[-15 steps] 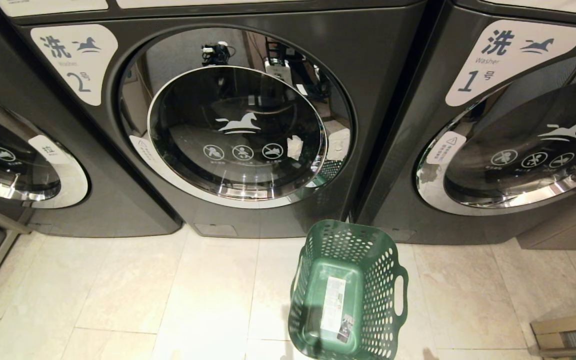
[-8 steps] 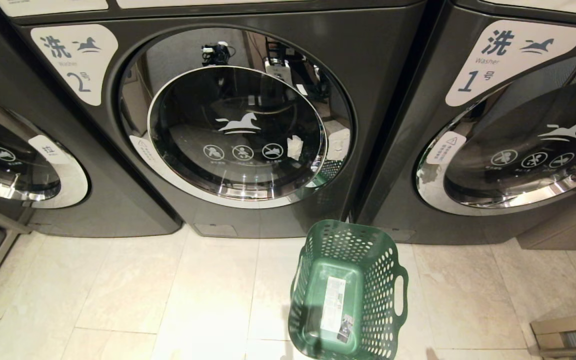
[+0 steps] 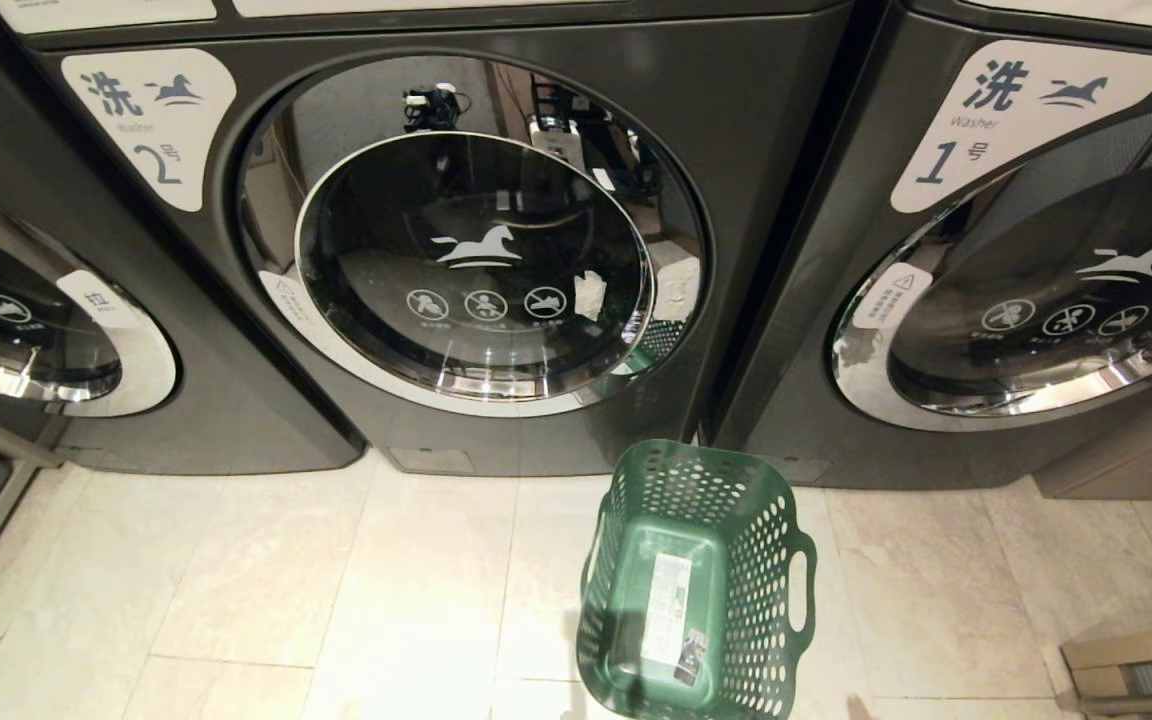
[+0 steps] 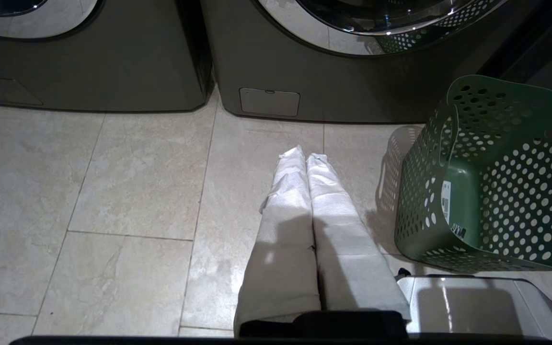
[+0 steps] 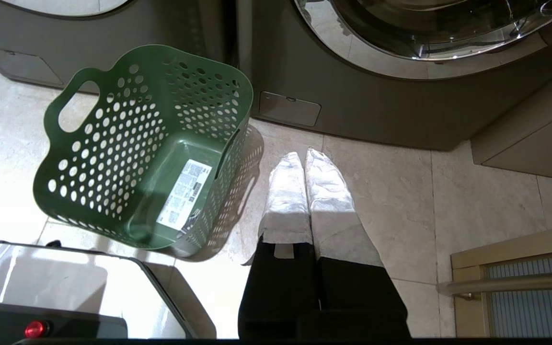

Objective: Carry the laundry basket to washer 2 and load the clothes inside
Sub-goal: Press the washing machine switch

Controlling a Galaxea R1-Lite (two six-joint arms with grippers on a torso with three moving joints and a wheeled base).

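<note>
Head view: nothing has shifted over the last second, frame matches the earlier ones. washer 2 (image 3: 476, 260) fills the middle, chrome-rimmed door shut, label with the 2 at its upper left. Washer 1 (image 3: 1026, 250) stands just beside it to the right, door also shut. The laundry basket (image 3: 701, 585) sits upright on the tiled floor (image 3: 266, 580), in front of the seam between the 2 machines, nearer washer 2's right edge. Basket is empty: only the white sticker (image 3: 668, 610) on its bottom shows. No clothes visible here. Neither arm in this view.

Left wrist view: left gripper (image 4: 306, 155) hangs over bare tile, cloth-wrapped fingers (image 4: 288, 191) pressed together, pinching nothing. Basket is off to its side, well apart, no contact. Base of washer 2 ahead.

Right wrist view: right gripper (image 5: 303, 160) likewise, fingers (image 5: 328, 191) pressed together on nothing, hovering over the floor just beside the basket, not touching. Base of washer 1 ahead. Basket interior confirmed empty from this angle too.

Read: no change plus both arms parked, basket delivered and empty, door closed. My judgement is the load is already in the drum and the task is finished or nearly so. Can't confirm the clothes through the dark glass.
</note>
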